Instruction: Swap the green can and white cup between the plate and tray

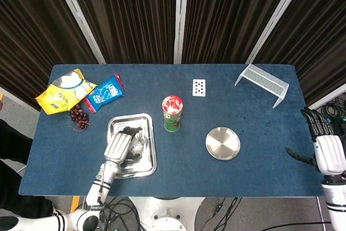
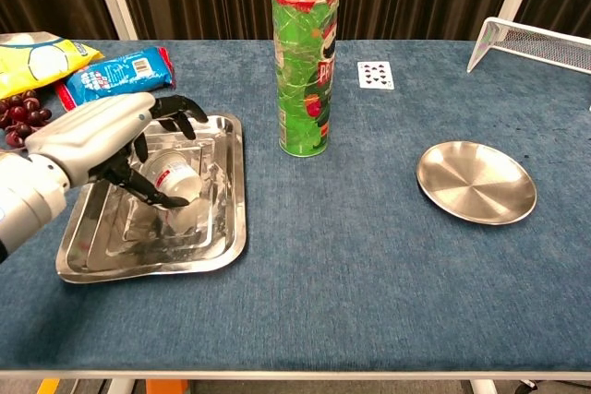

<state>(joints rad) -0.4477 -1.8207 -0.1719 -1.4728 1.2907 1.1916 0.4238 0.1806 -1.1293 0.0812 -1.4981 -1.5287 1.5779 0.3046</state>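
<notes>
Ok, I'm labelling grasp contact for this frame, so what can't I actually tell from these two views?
- Whether the left hand grips the white cup in the tray: its fingers and thumb are either side of the cup in the head view and curl around it in the chest view.
- Right hand: outside the chest view.
- Playing card: too small to read.
</notes>
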